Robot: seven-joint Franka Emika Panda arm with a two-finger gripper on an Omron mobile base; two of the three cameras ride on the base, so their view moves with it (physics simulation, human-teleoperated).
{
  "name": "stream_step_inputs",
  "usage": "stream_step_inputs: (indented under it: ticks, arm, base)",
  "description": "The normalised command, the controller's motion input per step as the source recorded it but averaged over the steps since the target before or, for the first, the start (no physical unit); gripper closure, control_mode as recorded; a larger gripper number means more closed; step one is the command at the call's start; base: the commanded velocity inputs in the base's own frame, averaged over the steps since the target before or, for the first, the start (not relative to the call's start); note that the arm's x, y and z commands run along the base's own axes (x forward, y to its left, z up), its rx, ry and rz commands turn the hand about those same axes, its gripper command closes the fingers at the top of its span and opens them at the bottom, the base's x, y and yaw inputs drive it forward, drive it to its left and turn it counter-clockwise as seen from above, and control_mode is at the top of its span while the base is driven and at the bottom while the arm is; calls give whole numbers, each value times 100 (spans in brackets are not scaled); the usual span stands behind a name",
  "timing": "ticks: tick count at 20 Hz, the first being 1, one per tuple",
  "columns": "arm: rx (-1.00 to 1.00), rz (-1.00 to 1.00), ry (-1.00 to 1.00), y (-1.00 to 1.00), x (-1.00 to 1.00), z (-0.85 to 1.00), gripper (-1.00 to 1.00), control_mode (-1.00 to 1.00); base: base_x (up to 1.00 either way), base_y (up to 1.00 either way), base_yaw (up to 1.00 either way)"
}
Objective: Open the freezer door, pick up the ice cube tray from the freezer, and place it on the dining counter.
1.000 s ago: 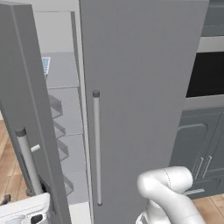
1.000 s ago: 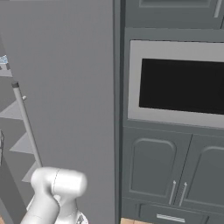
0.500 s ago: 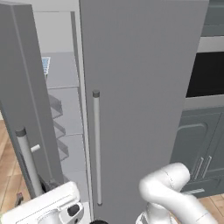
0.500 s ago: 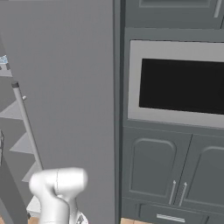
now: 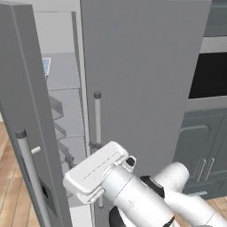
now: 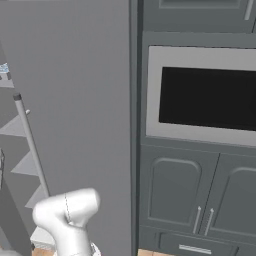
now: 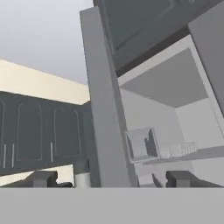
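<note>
Gripper (image 7: 111, 179) was empty, its two dark tips set wide apart at the bottom of the hand view, one to each side of the freezer door's edge. In the left base view the hand (image 5: 99, 170) sat low in front of the fridge, just beside the gap between the two doors.

The freezer door (image 5: 24, 111) stood ajar, swung out to the left, with its bar handle (image 5: 31, 177) facing the base. The freezer (image 5: 62, 102) showed through the gap, glass shelves stacked inside. The ice cube tray (image 5: 46, 66) lay on an upper shelf near the left wall, a white frame with pale blue cubes; it also appeared as a small pale grid on the shelf in the hand view (image 7: 183, 149).

Judgement: the tray is likely light and rigid but slick, with loose cubes or water that would spill if tipped. It should be pinched across a short side rim and kept level.

Obstacles: the plain grey door (image 5: 142, 80) to the right was shut with its own handle (image 5: 98, 133) close to the hand, and the door bins (image 7: 142, 144) narrowed the opening. Dark oven (image 6: 205, 97) stood further right, well apart.
</note>
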Motion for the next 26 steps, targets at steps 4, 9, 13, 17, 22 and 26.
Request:
stream_step_inputs:
  ticks: [4,9,13,17,22,26]
  arm:
    - [30,21,0,-42,42,100,-100,-100]
    - [23,14,2,-12,45,92,-100,-100]
    - [12,20,2,0,57,36,-100,-100]
    - [2,27,2,0,41,5,-100,-100]
    - [0,4,12,0,5,33,-100,-100]
    - [0,-5,12,32,0,49,-100,-100]
  base:
    - [0,0,0]
    - [0,0,0]
    - [0,0,0]
    - [0,0,0]
    - [0,0,0]
    - [0,0,0]
